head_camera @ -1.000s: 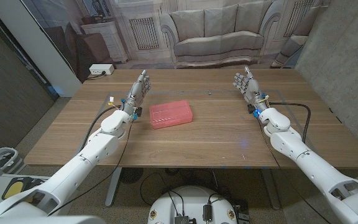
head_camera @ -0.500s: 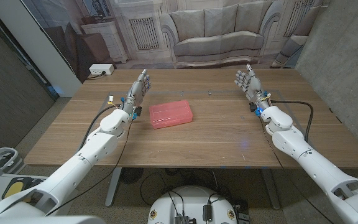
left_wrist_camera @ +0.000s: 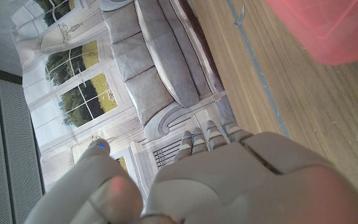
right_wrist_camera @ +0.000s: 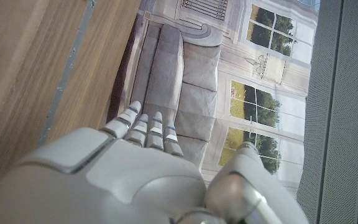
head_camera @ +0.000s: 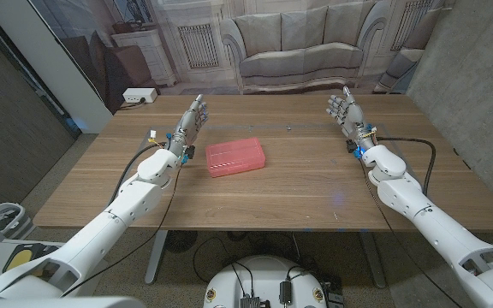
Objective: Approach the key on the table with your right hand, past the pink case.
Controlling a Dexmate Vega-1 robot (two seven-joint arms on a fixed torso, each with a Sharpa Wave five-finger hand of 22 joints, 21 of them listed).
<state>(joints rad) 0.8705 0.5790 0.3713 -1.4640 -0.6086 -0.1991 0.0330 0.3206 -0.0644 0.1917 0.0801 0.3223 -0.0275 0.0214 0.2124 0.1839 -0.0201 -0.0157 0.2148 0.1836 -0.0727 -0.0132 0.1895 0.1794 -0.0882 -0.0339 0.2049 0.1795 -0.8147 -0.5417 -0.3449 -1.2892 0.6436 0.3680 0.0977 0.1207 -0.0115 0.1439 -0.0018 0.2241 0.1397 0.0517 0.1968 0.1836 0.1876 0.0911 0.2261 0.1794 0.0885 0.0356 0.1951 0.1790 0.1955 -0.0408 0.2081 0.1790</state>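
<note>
Wooden table (head_camera: 315,184): rectangular top, mid-brown plank grain, matte with a faint sheen; a thin pale tape line runs near its far edge.

Pink translucent rectangular plastic case (head_camera: 235,157): flat, rounded corners, ribbed lid, lying left of the table's centre, slightly skewed to the edges. In the left wrist view it shows as a blurred pink corner (left_wrist_camera: 328,28).

Small metal key (head_camera: 288,128): a tiny dark-grey sliver near the far edge, about midway along it, beyond the case and apart from it (too small to make out its shape). The left wrist view shows it as a small grey piece by the tape line (left_wrist_camera: 240,14).

Right hand (head_camera: 347,114): pale grey hard-shell segments, smooth and glossy, raised near the far right corner of the table, fingers straight, slightly spread, holding nothing. It is well apart from the key. A black cable trails along the right edge by its forearm.

Left hand (head_camera: 191,122): same grey shell, fingers extended and close together, holding nothing, standing near the far left part of the table, just left of the case.

Room: a printed backdrop (head_camera: 306,43) hangs behind the table (grey sofa, panelled walls, tall windows). White box (head_camera: 139,97) on the table at its far left corner. Grey textured wall on the right, dark panel on the left.
</note>
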